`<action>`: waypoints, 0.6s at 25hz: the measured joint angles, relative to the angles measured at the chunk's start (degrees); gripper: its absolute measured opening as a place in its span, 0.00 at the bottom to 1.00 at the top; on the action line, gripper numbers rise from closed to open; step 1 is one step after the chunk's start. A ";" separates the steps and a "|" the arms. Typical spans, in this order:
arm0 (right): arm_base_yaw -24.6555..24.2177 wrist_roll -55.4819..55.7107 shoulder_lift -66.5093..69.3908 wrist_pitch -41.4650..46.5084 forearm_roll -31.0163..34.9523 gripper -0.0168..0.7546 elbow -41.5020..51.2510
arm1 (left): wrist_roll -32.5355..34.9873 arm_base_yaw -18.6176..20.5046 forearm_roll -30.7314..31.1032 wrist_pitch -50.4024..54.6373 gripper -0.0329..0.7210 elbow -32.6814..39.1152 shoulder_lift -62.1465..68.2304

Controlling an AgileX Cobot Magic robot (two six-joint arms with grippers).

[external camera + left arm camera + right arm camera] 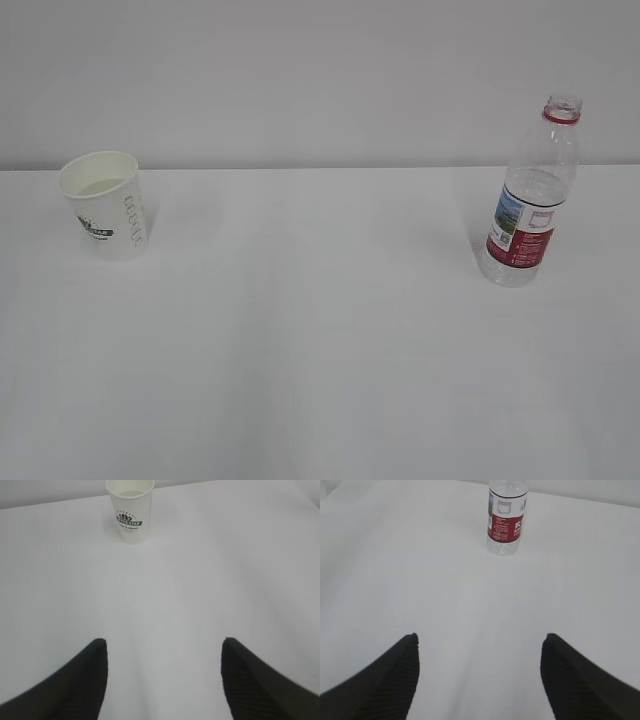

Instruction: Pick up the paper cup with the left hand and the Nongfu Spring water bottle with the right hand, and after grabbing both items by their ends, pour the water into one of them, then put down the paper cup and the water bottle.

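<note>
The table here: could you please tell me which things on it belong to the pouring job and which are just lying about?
Belonging to the job:
- paper cup, upright on the left
- Nongfu Spring water bottle, upright on the right, uncapped
- left gripper and right gripper, both open and empty

Just lying about:
- nothing besides the bare white table

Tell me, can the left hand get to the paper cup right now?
Probably yes. The left hand is open and empty, the paper cup stands upright straight ahead of it, and only bare white table lies between them. It isn't touching the cup yet.

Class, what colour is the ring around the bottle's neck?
Red ring, clearest in the exterior view.
</note>
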 joint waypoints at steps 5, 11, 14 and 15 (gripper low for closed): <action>0.00 0.00 0.00 0.00 0.00 0.76 0.00 | 0.00 0.00 0.00 0.00 0.73 0.00 0.00; 0.00 0.00 0.00 0.00 0.00 0.76 0.00 | 0.00 0.00 0.00 0.00 0.73 0.00 0.00; 0.00 0.00 0.00 0.00 0.00 0.76 0.00 | 0.00 0.00 0.00 0.00 0.73 0.00 0.00; 0.00 0.00 0.00 0.00 0.00 0.76 0.00 | 0.00 0.00 0.00 0.00 0.73 0.00 0.00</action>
